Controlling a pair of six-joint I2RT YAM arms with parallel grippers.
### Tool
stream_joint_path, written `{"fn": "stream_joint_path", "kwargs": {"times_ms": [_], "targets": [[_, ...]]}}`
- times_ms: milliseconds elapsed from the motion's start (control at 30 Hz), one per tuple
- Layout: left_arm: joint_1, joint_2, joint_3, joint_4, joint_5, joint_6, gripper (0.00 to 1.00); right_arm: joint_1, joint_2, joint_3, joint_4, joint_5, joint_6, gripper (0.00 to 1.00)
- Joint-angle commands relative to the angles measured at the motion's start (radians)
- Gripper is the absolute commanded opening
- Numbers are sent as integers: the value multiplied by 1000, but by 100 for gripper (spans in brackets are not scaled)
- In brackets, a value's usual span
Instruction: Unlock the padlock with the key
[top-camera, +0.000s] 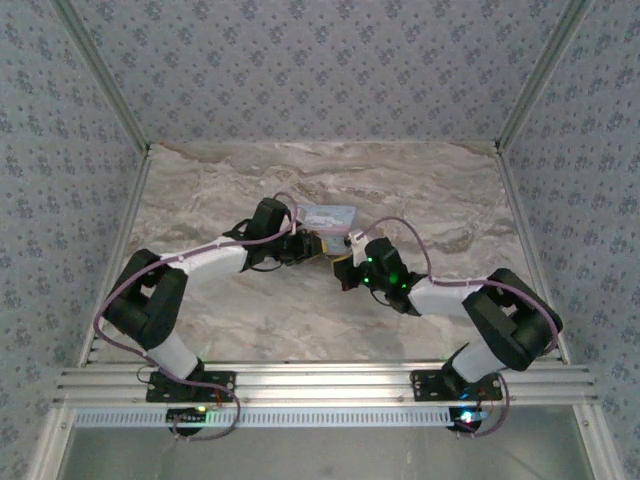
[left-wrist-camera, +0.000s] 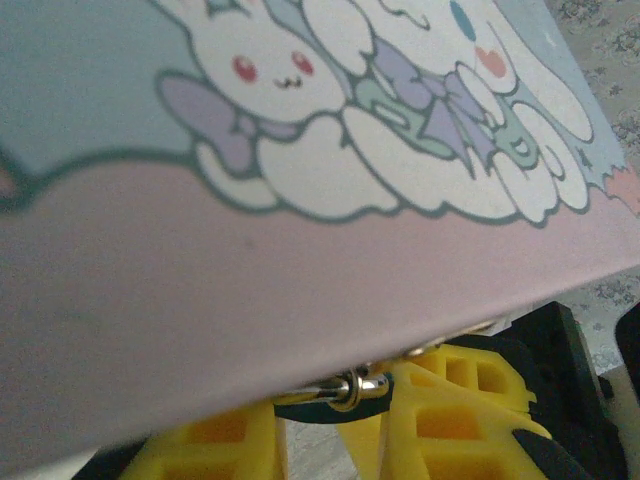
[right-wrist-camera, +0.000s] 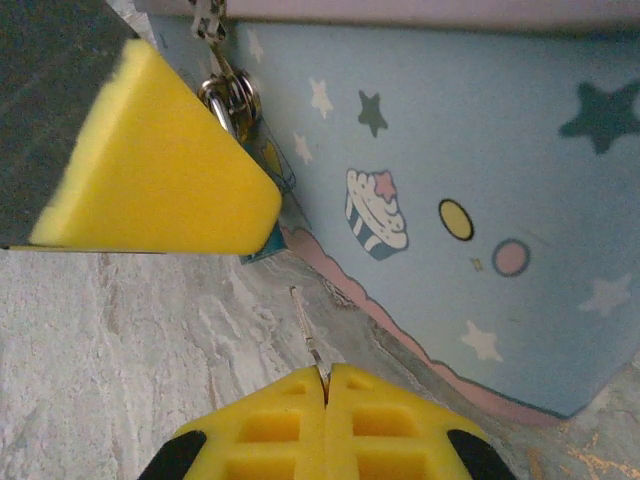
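We see the right gripper (right-wrist-camera: 325, 388) fully closed, its two yellow fingers pressed together with the key (right-wrist-camera: 306, 325) pinched between their tips. The thin metal blade sticks out ahead of them, low over the marbled table (right-wrist-camera: 110, 340), and points up towards the padlock (right-wrist-camera: 236, 100), stopping short of it. The padlock hangs at the front of the pastel tin (right-wrist-camera: 480, 150), its silvery shackle looped through a small metal fitting just under the lid's edge, and a corner of its blue-teal body peeps out below one yellow finger (right-wrist-camera: 160, 170) of the left gripper (left-wrist-camera: 335, 410). That gripper's fingers stand slightly apart. In its own wrist view the shackle sits in the narrow gap between them, beneath the pink edge of the cartoon lid, so we take it to be clamped on the padlock, though the body is mostly hidden. From above, both grippers meet near the middle of the table, just in front of the tin.
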Motion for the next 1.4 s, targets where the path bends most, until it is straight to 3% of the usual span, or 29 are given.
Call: {"fn": "stream_joint_path", "kwargs": {"times_ms": [0, 1367], "targets": [[0, -27, 37, 17, 27, -3, 20, 6, 9, 15, 41, 8, -8, 0], [0, -13, 30, 35, 4, -21, 20, 8, -24, -45, 115, -7, 23, 0]]}}
